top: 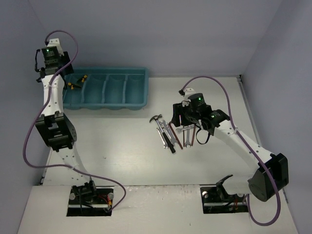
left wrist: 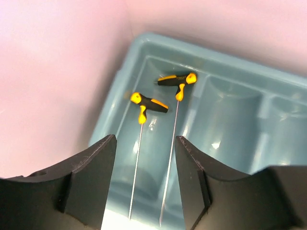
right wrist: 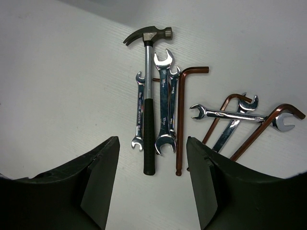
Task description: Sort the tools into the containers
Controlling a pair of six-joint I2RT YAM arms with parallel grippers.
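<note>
**Status.** The left pincer (left wrist: 145, 155) hangs over the leftmost compartment of the teal tray (left wrist: 144, 40), jaws spread and holding nothing. Two yellow-and-black T-handled drivers (left wrist: 148, 103) lie side by side on that compartment's floor, shafts pointing toward the camera. In the overhead view the other three compartments show no tools.

The right pincer (right wrist: 152, 143) is also spread and empty. It is poised above the unsorted tools on the worktop (right wrist: 57, 96), well apart from the tray. The hammer (right wrist: 148, 96) lies directly between its jaws, with one wrench (right wrist: 139, 110) just to its left. Two more wrenches (right wrist: 164, 110) and a dark red L-shaped key (right wrist: 181, 120) lie close on its right. Further right, a wrench lies across two keys and another wrench.

**Step in hand (judged).** Picking the next tool with the right pincer, most likely the hammer.

**Procedure.**
1. Centre the jaws across the hammer's dark grip, not the bare shaft.
2. Check finger clearance. The neighbouring wrenches lie very close, so a fingertip may land on one or drag it along.
3. Descend vertically, close firmly, and lift straight up.
4. Keep the left arm clear of the tray before the right arm approaches.
5. Place the hammer in a compartment without drivers. Keep one kind per compartment.
</note>
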